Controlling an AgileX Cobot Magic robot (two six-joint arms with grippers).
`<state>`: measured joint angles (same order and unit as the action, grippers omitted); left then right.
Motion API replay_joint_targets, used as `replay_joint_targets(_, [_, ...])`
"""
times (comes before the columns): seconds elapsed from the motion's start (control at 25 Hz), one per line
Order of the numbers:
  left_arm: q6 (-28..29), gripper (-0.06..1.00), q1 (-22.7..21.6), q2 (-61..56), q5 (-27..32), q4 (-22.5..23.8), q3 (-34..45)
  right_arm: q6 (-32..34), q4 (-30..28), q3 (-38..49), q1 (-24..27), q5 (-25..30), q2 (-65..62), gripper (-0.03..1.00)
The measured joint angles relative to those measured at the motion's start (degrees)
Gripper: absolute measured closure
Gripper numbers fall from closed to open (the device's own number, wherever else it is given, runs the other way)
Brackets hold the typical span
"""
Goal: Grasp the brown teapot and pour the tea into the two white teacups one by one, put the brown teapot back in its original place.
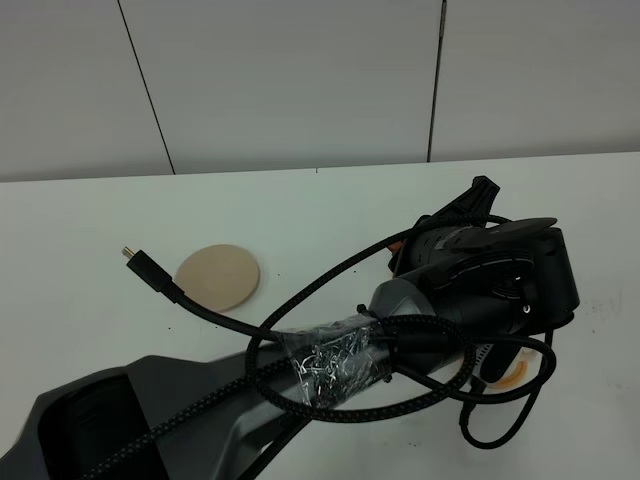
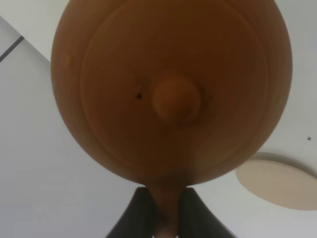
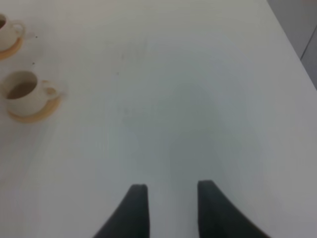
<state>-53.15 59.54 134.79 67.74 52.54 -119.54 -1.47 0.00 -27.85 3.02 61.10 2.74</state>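
In the left wrist view the brown teapot point(image 2: 168, 84) fills the picture, seen lid-on with its knob point(image 2: 176, 99) in the middle. My left gripper point(image 2: 166, 210) is shut on its handle. The pale beige saucer point(image 2: 280, 181) lies bare on the table behind it and also shows in the exterior view point(image 1: 218, 276). In the right wrist view two white teacups point(image 3: 22, 91) point(image 3: 7, 32) stand on orange coasters point(image 3: 34, 114), and the nearer one holds brownish tea. My right gripper point(image 3: 171, 198) is open and empty above bare table, well away from the cups.
In the exterior view my left arm point(image 1: 470, 280) with its braided cables reaches across to the right and hides the teapot and cups. Only a sliver of an orange coaster point(image 1: 515, 372) shows under it. A loose cable plug point(image 1: 135, 258) lies beside the saucer.
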Motion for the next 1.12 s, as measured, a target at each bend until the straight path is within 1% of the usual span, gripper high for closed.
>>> replay_joint_targets(0.92, [0.2,0.77,0.0,0.0,-0.1,0.0,0.0,0.0,0.0,0.0,0.0,0.0,0.0,0.73])
replay_joint_targets(1.12, [0.3,0.77,0.5,0.0,-0.5,1.3,0.0,0.0,0.0,0.0,0.0,0.0,0.0,0.73])
